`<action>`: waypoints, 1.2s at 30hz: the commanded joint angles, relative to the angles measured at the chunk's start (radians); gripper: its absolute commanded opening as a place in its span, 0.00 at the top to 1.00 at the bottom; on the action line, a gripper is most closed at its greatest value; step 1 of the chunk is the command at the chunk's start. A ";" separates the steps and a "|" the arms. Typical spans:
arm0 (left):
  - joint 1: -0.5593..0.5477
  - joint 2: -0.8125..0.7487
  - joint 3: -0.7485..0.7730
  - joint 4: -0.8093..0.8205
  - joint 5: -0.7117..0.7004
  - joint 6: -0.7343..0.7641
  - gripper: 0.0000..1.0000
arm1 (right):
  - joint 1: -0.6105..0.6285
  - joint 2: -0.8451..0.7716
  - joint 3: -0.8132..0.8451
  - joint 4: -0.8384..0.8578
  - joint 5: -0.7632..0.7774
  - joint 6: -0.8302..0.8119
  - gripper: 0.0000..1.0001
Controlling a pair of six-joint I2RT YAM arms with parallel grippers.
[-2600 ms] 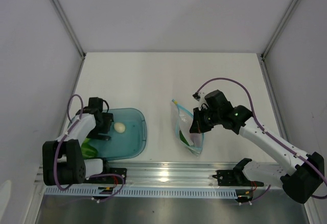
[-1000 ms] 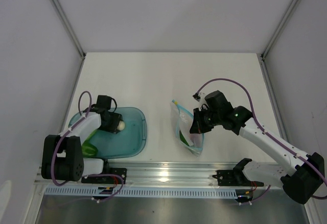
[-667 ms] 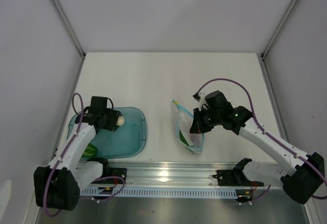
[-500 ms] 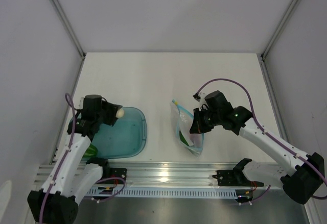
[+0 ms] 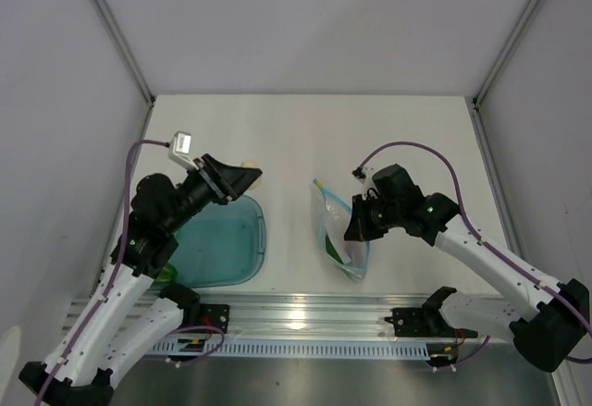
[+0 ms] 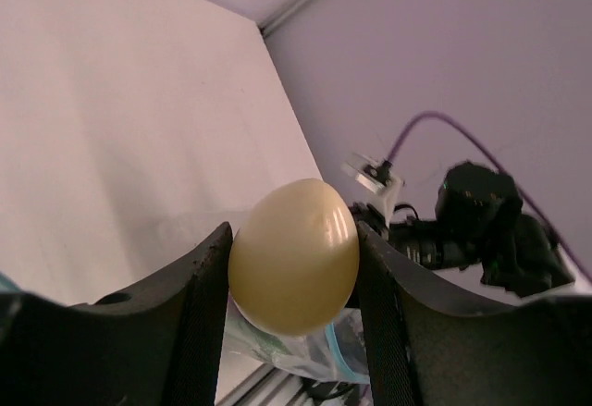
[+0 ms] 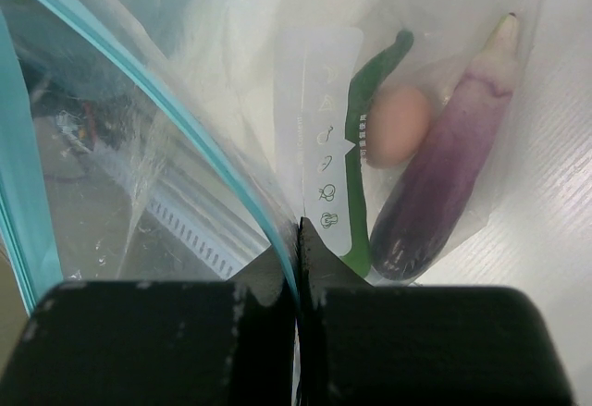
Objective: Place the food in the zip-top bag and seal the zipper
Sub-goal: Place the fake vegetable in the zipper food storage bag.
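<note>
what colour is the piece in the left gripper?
Pale creamy yellow. The egg shows best in the left wrist view.

Top view: green piece (image 5: 164,272) at teal tray (image 5: 231,239) edge mostly hidden under left arm, kind indeterminate; zip-top bag (image 5: 338,230) contents too small to identify | Left wrist: bag largely masked behind cream egg-shaped food (image 6: 294,258); right arm beyond blurred | Right wrist: long green vegetable (image 7: 358,203) partly behind white label (image 7: 319,119); bag cut off top and left

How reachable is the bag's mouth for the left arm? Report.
Likely yes: only bare table separates the left gripper, holding the egg, from the bag, its edge pinched by the right gripper.
</note>
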 commanded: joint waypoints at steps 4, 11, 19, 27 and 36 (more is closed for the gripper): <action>-0.240 0.093 0.125 0.162 0.035 0.316 1.00 | -0.002 -0.022 -0.003 0.002 0.022 0.014 1.00; -0.447 0.226 0.185 0.262 0.113 0.478 0.99 | -0.002 -0.022 -0.003 -0.004 0.028 0.012 1.00; -0.581 0.407 0.243 0.276 0.095 0.528 0.99 | -0.002 -0.035 0.014 -0.004 0.003 0.025 1.00; -0.628 0.513 0.279 0.273 0.038 0.534 0.99 | -0.002 -0.052 0.050 -0.035 0.010 0.026 1.00; -0.636 0.573 0.271 0.214 0.018 0.540 0.99 | -0.005 -0.072 0.064 -0.048 0.010 0.026 1.00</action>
